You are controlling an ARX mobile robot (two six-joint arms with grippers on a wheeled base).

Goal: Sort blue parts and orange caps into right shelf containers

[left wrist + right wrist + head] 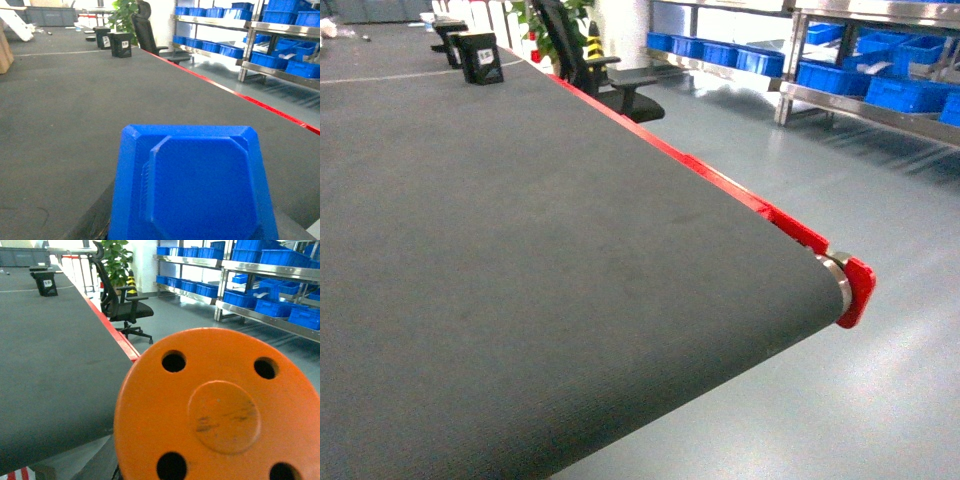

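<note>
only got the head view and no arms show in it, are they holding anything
observer: a blue part fills the bottom of the left wrist view, close to the camera; its jaws are hidden.
operator: and the right
observer: an orange cap with round holes fills the right wrist view.
operator: anything else i'm missing
observer: a brown cardboard box shows at the left edge of the left wrist view.

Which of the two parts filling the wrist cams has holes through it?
The orange cap, in the right wrist view: a round disc with four holes around a raised centre. The blue part, in the left wrist view, is squarish and has none.
</note>
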